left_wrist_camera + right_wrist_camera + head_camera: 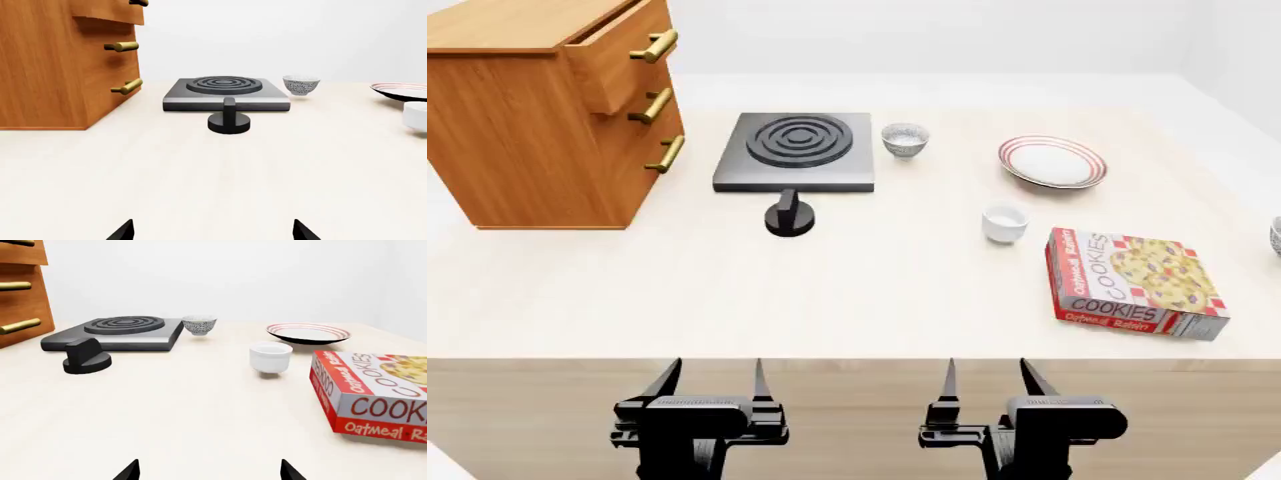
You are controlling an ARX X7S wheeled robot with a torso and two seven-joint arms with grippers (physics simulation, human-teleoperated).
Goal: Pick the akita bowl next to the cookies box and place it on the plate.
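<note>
Nothing done yet. Both hands sit at the near counter [868,300] edge, empty: left hand [710,378] fingers spread, right hand [985,376] fingers spread too, neither touching anything. The cookies box [1132,282] lies ahead and to the outer side of the right hand, well apart from it. The target bowl [1276,236] is just beyond the box on its far side from the right hand, only a sliver visible at the head view's edge (not in either wrist view, so its exact pose is unclear). The lookalike second bowl [905,139] sits far ahead between the two hands, just beside the burner [794,150], so it's the wrong one. The plate [1052,161] is far ahead of the right hand, well apart from the box, bare. A white cup [1004,222] stands between the right hand and the plate; I'd judge it something to route around. A knob [790,217] and the drawer cabinet [547,110] are ahead of the left hand, irrelevant. Left to do: reach, grasp, lift, carry, set down, all of it. The right arm looks the obvious choice.
</note>
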